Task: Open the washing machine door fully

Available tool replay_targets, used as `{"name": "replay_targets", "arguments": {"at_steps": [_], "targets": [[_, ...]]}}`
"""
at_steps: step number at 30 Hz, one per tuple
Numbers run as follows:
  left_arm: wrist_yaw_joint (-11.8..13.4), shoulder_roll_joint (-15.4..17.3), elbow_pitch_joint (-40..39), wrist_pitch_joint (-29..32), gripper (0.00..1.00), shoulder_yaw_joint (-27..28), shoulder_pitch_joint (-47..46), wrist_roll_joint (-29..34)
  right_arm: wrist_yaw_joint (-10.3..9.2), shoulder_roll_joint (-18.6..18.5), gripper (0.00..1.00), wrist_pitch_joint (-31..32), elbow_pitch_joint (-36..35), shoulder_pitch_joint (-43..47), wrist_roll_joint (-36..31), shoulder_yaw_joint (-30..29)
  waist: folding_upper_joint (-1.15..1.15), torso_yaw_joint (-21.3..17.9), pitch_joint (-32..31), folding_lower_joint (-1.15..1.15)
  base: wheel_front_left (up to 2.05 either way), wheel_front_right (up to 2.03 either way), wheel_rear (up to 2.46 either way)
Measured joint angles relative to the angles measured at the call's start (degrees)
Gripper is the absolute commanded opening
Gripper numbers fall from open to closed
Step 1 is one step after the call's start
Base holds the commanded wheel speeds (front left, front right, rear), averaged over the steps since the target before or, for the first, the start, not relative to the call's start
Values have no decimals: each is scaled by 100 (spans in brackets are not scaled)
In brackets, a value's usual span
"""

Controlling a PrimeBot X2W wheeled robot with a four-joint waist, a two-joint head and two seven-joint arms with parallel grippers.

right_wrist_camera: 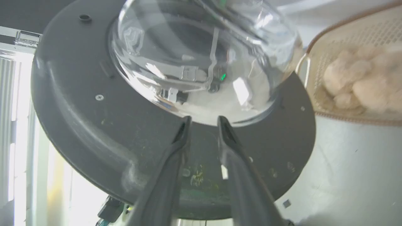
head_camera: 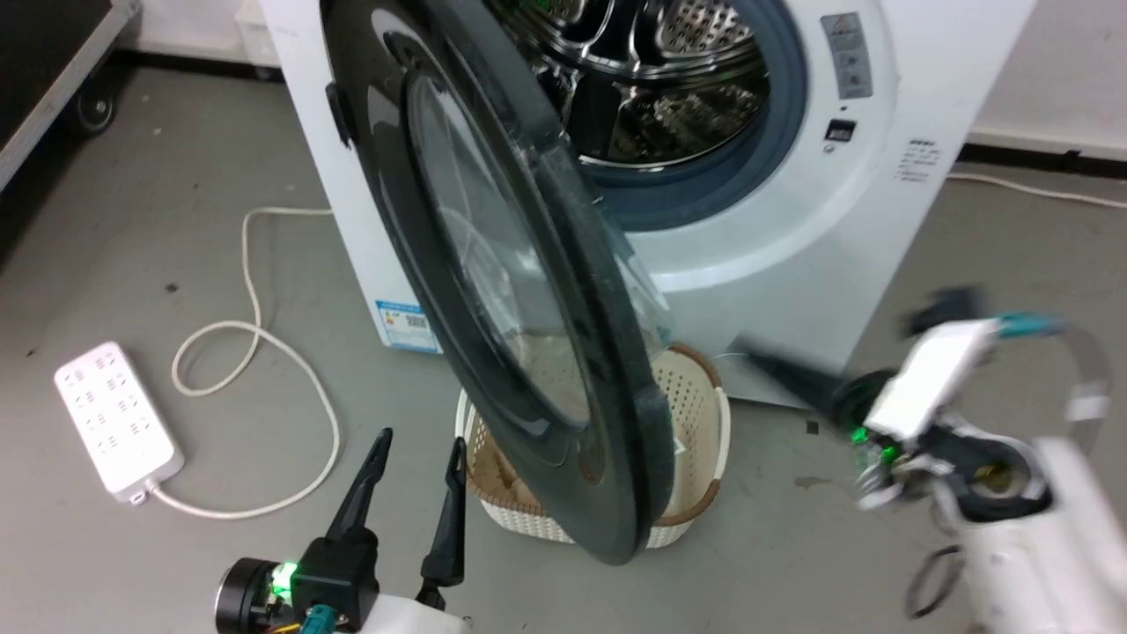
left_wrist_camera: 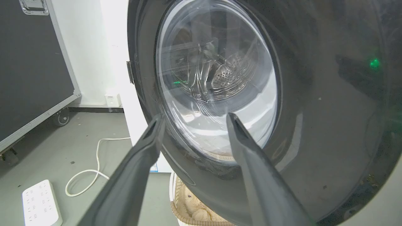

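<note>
The washing machine (head_camera: 880, 220) is a big white front-loader with its steel drum (head_camera: 678, 79) exposed. The washing machine door (head_camera: 528, 291) stands partly swung out, hinged at the left, its free edge toward me. My left gripper (head_camera: 421, 438) is open at the lower left, just in front of the door's glossy outer face (left_wrist_camera: 314, 125), touching nothing. My right gripper (head_camera: 748, 352), blurred, reaches in from the right behind the door. In the right wrist view its fingers (right_wrist_camera: 205, 118) stand slightly apart with nothing between them, close to the door's matte back (right_wrist_camera: 78, 119) below the glass bowl (right_wrist_camera: 194, 56).
A cream basket (head_camera: 696, 387) sits on the floor under the door's lower edge, with something pale and fluffy (right_wrist_camera: 361, 84) inside. A white power strip (head_camera: 114, 418) and its looping cable (head_camera: 255, 291) lie on the floor at the left. A black wheeled case (left_wrist_camera: 31, 78) stands far left.
</note>
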Motion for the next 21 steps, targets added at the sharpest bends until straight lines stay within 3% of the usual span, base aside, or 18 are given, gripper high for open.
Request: {"name": "replay_targets", "arguments": {"at_steps": [3,6,9,11,14,21], "targets": [[0,-8,21,0,100,52,0,-55,-1,-392,100,-1029,-1066,266,-873,-8,0,-69,-91,0,0,0,0],[-11,-13,46,0,100,105,-1,-104,0,-1059,100,-2260,-2213,661,-2114,386,0,-140,-172,0,0,0,0],[-58,-20,93,0,100,182,-1,-143,1,-1618,100,-3551,-2743,1148,-3331,703,0,-200,-254,0,0,0,0],[-74,-20,124,0,100,229,-1,-158,1,-1802,100,-4308,-2832,1493,-4144,725,0,-233,-314,0,0,0,0],[-116,-21,127,0,100,264,16,-168,1,-1659,100,-5097,-2866,2079,-5075,467,0,-293,-378,0,0,0,0],[-178,-26,179,0,100,257,153,-194,1,-372,100,-5684,-2928,3230,-6430,-305,0,-375,-431,0,0,0,0]]}}
